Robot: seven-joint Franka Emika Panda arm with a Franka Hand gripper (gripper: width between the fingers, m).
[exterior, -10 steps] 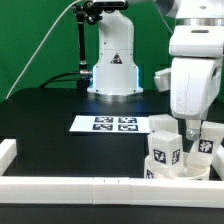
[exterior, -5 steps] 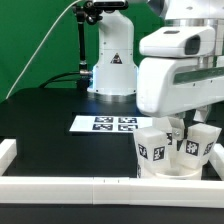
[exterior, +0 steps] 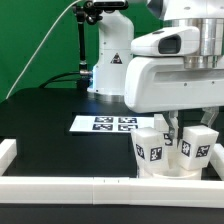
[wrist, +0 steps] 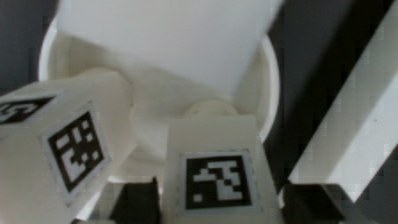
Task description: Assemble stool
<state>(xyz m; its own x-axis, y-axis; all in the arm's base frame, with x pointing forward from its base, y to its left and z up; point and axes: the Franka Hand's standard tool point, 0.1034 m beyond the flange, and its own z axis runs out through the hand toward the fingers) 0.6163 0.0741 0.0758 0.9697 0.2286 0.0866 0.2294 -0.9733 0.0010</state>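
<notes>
The white stool seat point(exterior: 160, 172) lies at the exterior view's right, against the front rail, with tagged block legs standing up from it. One leg point(exterior: 150, 150) is on the left and another point(exterior: 197, 146) on the right. My gripper point(exterior: 172, 128) reaches down onto the right one. In the wrist view my gripper point(wrist: 222, 206) has its dark fingers point(wrist: 143, 200) on both sides of a tagged leg point(wrist: 221, 165), which fills the gap between them. A second leg point(wrist: 71, 135) stands beside it, with the seat point(wrist: 160, 45) beyond.
The marker board point(exterior: 105, 124) lies on the black table behind the stool. A long white rail point(exterior: 70, 186) runs along the front edge, with a raised end point(exterior: 6, 151) at the left. Another rail, at the right side, shows in the wrist view point(wrist: 349, 120). The arm's base point(exterior: 112, 62) stands at the back.
My wrist has turned, so the hand now shows its broad side. The stool's legs have swung towards the exterior view's left with it.
</notes>
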